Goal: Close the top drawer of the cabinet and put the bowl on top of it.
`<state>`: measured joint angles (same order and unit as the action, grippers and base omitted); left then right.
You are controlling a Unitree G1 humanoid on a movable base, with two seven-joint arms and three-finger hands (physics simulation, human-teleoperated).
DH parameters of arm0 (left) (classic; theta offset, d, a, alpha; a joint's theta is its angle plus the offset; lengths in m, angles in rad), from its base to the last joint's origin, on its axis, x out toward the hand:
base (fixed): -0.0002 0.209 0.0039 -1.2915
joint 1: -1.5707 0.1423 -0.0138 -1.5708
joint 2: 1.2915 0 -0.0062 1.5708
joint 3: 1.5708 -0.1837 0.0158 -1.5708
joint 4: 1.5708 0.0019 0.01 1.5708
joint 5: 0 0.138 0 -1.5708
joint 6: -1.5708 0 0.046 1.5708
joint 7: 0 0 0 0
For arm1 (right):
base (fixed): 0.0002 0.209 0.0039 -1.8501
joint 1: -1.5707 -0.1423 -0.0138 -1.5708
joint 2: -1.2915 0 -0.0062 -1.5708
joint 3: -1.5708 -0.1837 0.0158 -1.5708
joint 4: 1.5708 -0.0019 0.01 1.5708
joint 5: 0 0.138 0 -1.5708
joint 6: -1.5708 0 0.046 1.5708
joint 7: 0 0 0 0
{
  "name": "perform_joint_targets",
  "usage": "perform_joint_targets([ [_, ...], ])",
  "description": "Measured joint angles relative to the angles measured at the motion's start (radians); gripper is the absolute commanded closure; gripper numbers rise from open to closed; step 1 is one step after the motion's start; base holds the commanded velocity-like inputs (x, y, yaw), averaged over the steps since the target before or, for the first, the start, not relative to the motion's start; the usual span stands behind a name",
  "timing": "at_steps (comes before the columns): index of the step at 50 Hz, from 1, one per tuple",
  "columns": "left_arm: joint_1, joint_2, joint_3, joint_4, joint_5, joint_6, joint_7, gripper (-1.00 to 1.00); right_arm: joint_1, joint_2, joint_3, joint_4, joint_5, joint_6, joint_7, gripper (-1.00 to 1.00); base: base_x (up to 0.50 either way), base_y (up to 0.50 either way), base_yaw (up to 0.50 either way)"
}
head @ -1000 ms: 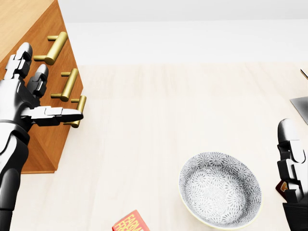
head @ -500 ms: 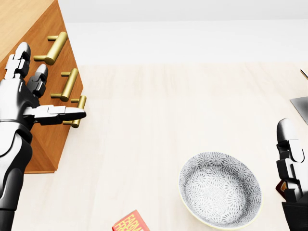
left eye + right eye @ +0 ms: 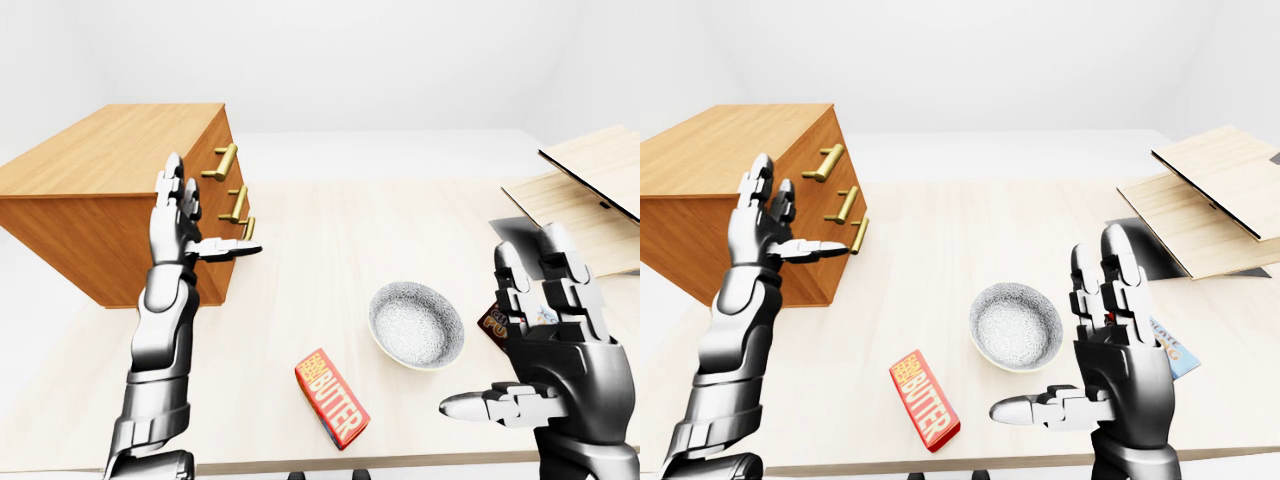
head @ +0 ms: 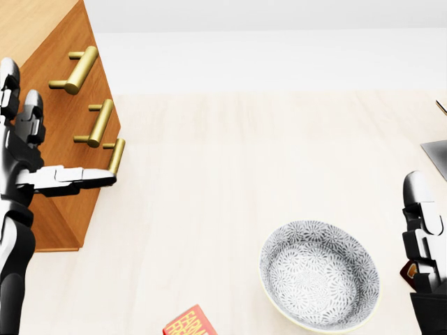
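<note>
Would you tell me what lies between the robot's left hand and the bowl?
The butter box: it lies on the tabletop between the left hand and the bowl, toward the front, seen in the left-eye view.

Pretty bare room tbh. Plain white walls (image 3: 400,60) from 10 to 2 o'clock in the left-eye view, slightly brighter white band (image 3: 400,150) just under them, floor or wall, hard to say. Big pale wood table (image 3: 330,220) filling the middle down to 6 o'clock. Two light wooden boards (image 3: 1185,225) overlapping at 3 o'clock, grey slab (image 4: 438,157) poking out at their lower edge. Soft even light, faint shadows only.
</note>
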<state>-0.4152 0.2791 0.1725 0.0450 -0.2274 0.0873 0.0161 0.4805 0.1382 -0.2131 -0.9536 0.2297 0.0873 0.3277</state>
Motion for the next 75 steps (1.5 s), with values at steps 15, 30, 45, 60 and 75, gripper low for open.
perform_joint_targets([
  [15,0.139,-0.058,0.055,-0.340,0.050,0.000,-0.035,-1.00,-0.002,0.002,-0.004,-0.005,0.003,0.000,0.001,-1.00,0.00,0.00,0.00],
  [30,0.358,-0.156,-0.054,-0.771,0.175,0.000,-0.108,-1.00,-0.003,0.003,-0.007,-0.008,0.005,0.000,0.003,-1.00,0.00,0.00,0.00],
  [45,0.555,-0.207,-0.331,-0.932,0.400,0.000,-0.108,-1.00,0.001,0.010,-0.021,-0.018,0.016,0.000,0.015,-1.00,0.00,0.00,0.00],
  [60,0.579,-0.290,-0.594,-1.052,0.708,0.000,-0.158,-1.00,-0.016,0.020,-0.117,-0.062,0.092,0.000,0.031,-1.00,0.00,0.00,0.00],
  [75,0.551,-0.577,-0.789,-1.083,1.220,0.000,-0.459,-1.00,-0.016,-0.061,-0.249,-0.087,0.267,0.000,-0.039,-1.00,0.00,0.00,0.00],
])
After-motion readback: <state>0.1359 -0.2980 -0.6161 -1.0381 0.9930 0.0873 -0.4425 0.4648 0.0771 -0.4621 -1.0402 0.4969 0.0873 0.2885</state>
